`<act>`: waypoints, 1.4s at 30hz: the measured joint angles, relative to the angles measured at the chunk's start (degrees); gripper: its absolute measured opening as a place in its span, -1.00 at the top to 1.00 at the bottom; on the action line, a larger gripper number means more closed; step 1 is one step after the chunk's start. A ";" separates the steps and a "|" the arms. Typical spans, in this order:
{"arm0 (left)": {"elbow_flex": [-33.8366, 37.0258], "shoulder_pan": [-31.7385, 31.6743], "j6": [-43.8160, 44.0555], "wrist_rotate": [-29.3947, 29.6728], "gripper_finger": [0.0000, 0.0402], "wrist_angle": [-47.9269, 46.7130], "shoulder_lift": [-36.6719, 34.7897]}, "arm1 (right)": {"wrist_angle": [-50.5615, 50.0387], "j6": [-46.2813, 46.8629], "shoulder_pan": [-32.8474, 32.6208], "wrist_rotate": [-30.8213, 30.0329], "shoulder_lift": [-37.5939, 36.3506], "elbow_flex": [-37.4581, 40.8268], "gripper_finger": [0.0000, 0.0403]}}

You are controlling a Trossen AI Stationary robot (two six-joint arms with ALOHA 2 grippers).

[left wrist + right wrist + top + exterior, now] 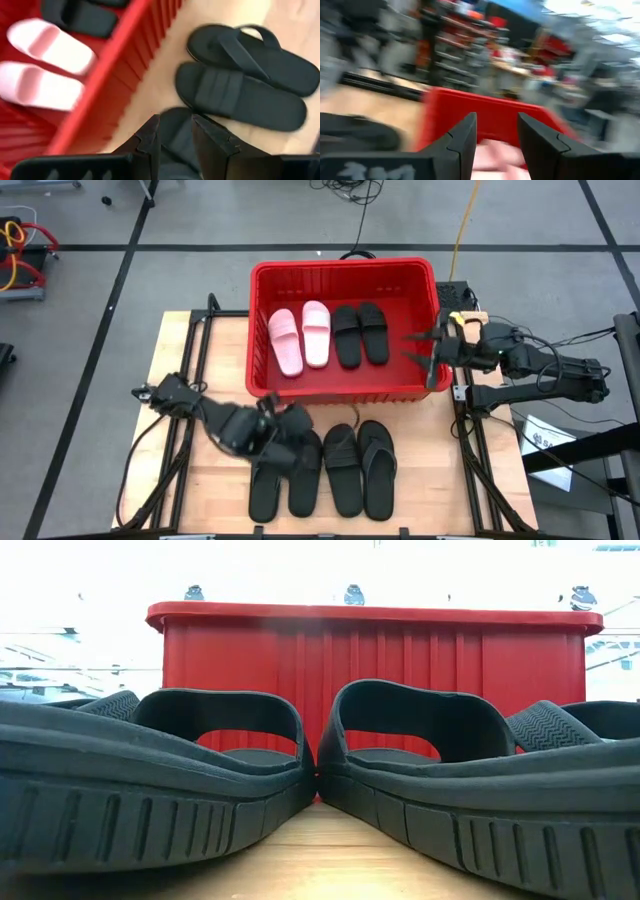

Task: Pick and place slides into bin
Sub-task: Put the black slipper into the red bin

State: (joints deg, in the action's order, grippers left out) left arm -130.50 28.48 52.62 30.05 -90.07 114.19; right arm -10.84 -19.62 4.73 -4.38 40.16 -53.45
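Left gripper: my fingers stand a little apart, clamped on nothing. I hang over the toe end of the outer black wide-strap slide on the table, close to the bin's near wall.

Right gripper: jaws apart and empty, at the bin's right-hand wall, well above its rim.

Bin: red, slotted walls, at the table's far side. Just ahead of my left fingers; directly in front of my right.

High view only: the whole layout, both my arms, and the inside of the bin.

Low view only: the bin's ribbed outer wall behind two black wide-strap slides seen heel-on, soles nearly touching. Neither gripper shows here.

Left wrist view only: a thong slide lying just beside a wide-strap slide, beyond my fingertips. The pink pair shows over the bin wall.

Right wrist view only: the red bin wall between my fingers, something pink below it; the room behind is a blur.

Count, in bin: two pale pink slides side by side, and two black wide-strap slides beside them. Four.

Count, on table: four black, in a row near my left hand. The pair under me is wide-strap; the pair on the far side of it is one wide-strap, one thong-style.

Count, total: eight slides, two pink, six black.
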 joint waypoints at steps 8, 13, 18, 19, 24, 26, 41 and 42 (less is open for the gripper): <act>8.88 7.42 13.61 -7.64 0.48 0.10 0.12 | -6.17 14.78 -0.02 20.14 0.04 0.00 0.36; 16.75 11.29 17.19 -14.34 0.48 0.38 0.09 | -8.02 15.19 -0.02 22.55 0.04 0.00 0.36; 24.38 14.18 17.13 -15.04 0.48 2.19 0.07 | -8.15 12.99 -0.02 22.54 0.02 0.00 0.36; 26.07 14.59 16.85 -14.34 0.48 3.43 0.07 | -8.17 12.71 -0.02 22.54 0.04 0.00 0.36; 32.91 15.52 14.39 -13.32 0.48 8.47 0.08 | -8.17 10.83 -0.02 22.54 0.04 0.00 0.36; 35.06 15.13 14.85 -13.24 0.48 10.06 0.08 | -8.19 10.01 -0.02 22.54 0.04 0.00 0.36; 42.95 10.66 13.18 -8.47 0.48 13.67 0.07 | -8.32 6.64 -0.02 22.54 0.04 0.00 0.36; 43.10 10.25 13.20 -8.32 0.48 13.63 0.07 | -8.32 6.50 -0.02 22.54 0.03 0.00 0.36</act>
State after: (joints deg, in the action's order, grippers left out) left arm -87.41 38.73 65.82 21.72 -76.44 114.26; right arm -19.16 -13.12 4.71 18.15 40.19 -53.45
